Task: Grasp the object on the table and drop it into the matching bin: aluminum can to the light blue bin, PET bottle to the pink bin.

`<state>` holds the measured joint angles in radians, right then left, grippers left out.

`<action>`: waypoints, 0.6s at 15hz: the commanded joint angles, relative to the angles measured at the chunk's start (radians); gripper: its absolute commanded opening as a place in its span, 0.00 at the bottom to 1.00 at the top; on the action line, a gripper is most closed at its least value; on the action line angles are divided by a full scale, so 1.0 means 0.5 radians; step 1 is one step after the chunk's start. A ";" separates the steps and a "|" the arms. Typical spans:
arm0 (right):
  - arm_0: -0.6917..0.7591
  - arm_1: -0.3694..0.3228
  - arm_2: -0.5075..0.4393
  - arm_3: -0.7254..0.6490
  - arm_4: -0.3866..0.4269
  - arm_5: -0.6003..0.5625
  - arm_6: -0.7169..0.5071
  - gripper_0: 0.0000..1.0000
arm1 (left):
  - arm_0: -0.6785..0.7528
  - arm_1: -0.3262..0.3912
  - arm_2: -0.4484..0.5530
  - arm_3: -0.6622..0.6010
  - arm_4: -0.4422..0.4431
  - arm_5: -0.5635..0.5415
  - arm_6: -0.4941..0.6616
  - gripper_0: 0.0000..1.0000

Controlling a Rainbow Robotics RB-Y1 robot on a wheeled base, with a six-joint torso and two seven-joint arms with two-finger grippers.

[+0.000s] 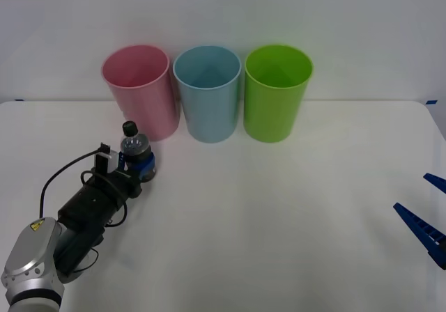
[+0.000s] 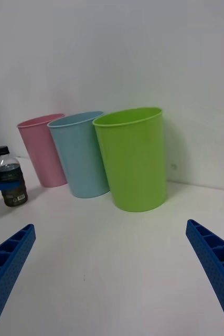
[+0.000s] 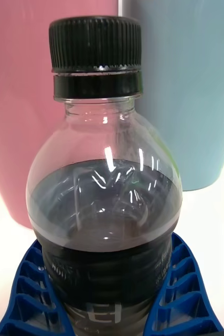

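The PET bottle (image 1: 134,145), clear with a black cap and dark liquid, stands upright on the white table (image 1: 265,214) at the left, just in front of the pink bin (image 1: 139,89). My left gripper (image 1: 142,168) is shut on its lower body, and its blue fingers (image 3: 25,283) hug both sides of the bottle (image 3: 104,178). To the right of the pink bin is the light blue bin (image 1: 207,92). My right gripper (image 1: 411,192) hovers open and idle at the table's right edge, facing the bins, with the bottle (image 2: 9,178) far off to one side.
A green bin (image 1: 276,92) stands rightmost in the row of three along the back of the table, and it is the nearest bin (image 2: 135,157) in the right wrist view. A white wall rises behind the bins.
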<state>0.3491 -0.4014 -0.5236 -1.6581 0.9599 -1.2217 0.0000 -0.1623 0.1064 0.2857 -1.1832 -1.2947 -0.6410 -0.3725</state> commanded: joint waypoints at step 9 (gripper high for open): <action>0.000 0.000 0.000 0.000 0.000 0.000 0.000 1.00 | 0.585 0.435 -0.197 -0.738 0.607 -0.031 0.282 0.00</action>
<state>0.3491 -0.4014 -0.5236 -1.6581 0.9599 -1.2217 0.0000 0.1087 0.3143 0.1861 -1.5172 -1.0054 -0.6602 -0.2527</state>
